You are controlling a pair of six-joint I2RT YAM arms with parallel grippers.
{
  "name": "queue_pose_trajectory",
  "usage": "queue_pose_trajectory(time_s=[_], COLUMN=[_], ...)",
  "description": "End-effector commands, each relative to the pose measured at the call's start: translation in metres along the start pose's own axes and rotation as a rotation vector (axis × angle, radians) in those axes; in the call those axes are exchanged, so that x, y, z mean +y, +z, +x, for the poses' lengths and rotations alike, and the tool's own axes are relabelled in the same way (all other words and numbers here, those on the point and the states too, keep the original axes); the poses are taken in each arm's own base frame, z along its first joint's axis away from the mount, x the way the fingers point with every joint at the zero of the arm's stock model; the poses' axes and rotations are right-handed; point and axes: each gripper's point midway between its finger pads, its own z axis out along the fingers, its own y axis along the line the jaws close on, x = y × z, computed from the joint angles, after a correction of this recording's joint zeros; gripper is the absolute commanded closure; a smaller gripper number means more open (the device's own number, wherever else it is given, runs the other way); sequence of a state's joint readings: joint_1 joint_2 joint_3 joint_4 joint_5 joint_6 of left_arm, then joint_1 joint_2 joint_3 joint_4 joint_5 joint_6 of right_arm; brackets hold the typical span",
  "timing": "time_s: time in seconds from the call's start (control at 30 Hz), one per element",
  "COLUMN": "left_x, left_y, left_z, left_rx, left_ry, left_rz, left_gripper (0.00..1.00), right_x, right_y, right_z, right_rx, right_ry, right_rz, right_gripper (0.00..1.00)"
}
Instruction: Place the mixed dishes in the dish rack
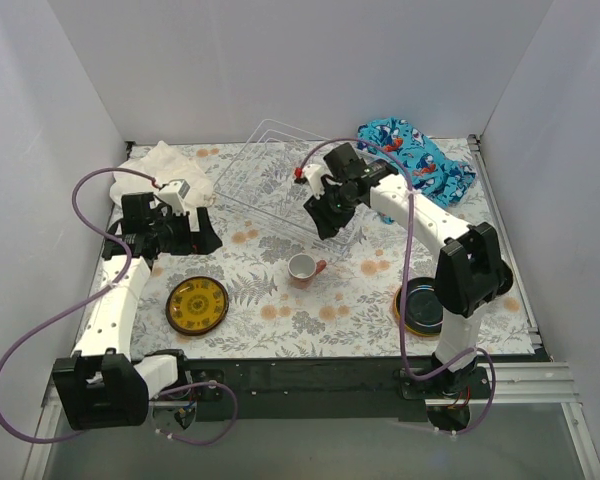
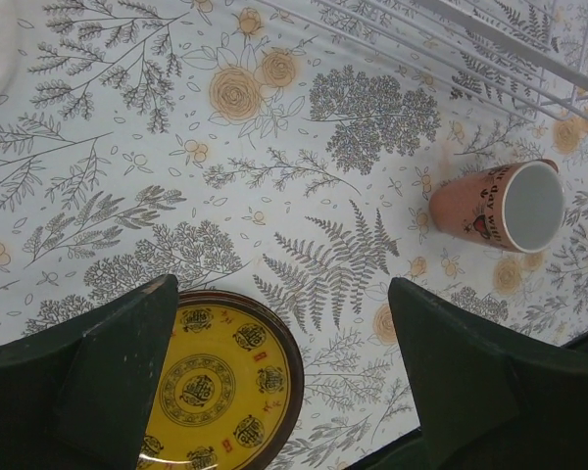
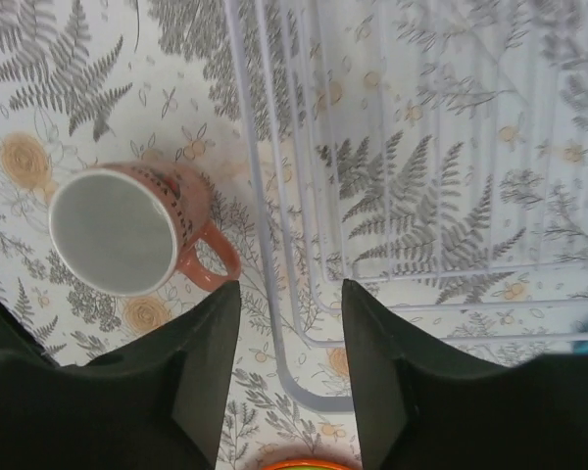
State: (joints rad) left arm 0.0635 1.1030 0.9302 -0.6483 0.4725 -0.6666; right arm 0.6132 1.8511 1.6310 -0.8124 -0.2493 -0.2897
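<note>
Mixed dishes (image 1: pixel 198 304) all sit outside the dish rack (image 1: pixel 270 175), so watch each pick. Nearest you, the yellow patterned plate (image 2: pixel 211 387) lies flat at near left. A dark plate stack (image 1: pixel 417 310) sits at near right, half hidden behind the right arm (image 1: pixel 460 270). Your left gripper (image 2: pixel 282 294) hangs over the yellow plate's far edge, fingers spread wide with nothing between them. A flat plate gives little lip, so I judge the tips could skid and push it away. Farther in, the pink mug (image 3: pixel 113 230) stands upright, just on the near side of the rack. Your right gripper (image 3: pixel 286 304), fingers partly apart and empty, hovers beside the mug over the rack's near rim. Dropping there could snag the wire, drag the light rack, or tip the mug.
</note>
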Motion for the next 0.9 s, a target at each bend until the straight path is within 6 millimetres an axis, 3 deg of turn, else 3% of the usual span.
queue_pose_trajectory(time_s=[0.0, 0.17, 0.27, 0.37, 0.4, 0.47, 0.63, 0.7, 0.77, 0.87], left_x=[-0.023, -0.097, -0.119, -0.12, -0.124, -0.13, -0.158, -0.167, -0.175, -0.171], left_y=[0.005, 0.013, 0.029, 0.052, 0.055, 0.07, 0.093, 0.103, 0.108, 0.115], left_z=[-0.011, 0.005, 0.012, 0.002, -0.01, -0.008, -0.01, 0.0, 0.008, 0.018], left_rx=[-0.006, 0.059, 0.127, 0.145, 0.122, 0.16, 0.189, 0.22, 0.235, 0.261], left_ry=[0.093, 0.28, 0.289, 0.162, 0.136, 0.083, 0.152, 0.179, 0.211, 0.226], left_rz=[0.115, 0.376, 0.393, 0.31, 0.3, 0.285, 0.287, 0.284, 0.275, 0.228], left_gripper=[0.13, 0.14, 0.17, 0.26, 0.34, 0.38, 0.46, 0.46, 0.46, 0.48], right_x=[-0.024, -0.065, -0.101, -0.139, -0.151, -0.173, -0.225, -0.237, -0.246, -0.252], right_y=[-0.047, -0.064, -0.067, -0.076, -0.079, -0.084, -0.086, -0.076, -0.079, -0.075], right_z=[-0.06, -0.062, -0.06, -0.063, -0.064, -0.066, -0.069, -0.066, -0.068, -0.066], right_rx=[-0.166, -0.222, -0.231, -0.244, -0.244, -0.254, -0.272, -0.266, -0.279, -0.286], right_ry=[0.003, 0.061, 0.105, 0.125, 0.127, 0.133, 0.15, 0.158, 0.153, 0.16], right_rz=[0.034, 0.074, 0.166, 0.3, 0.349, 0.42, 0.504, 0.493, 0.5, 0.487], right_gripper=[0.43, 0.41, 0.41, 0.41, 0.41, 0.41, 0.43, 0.43, 0.43, 0.43])
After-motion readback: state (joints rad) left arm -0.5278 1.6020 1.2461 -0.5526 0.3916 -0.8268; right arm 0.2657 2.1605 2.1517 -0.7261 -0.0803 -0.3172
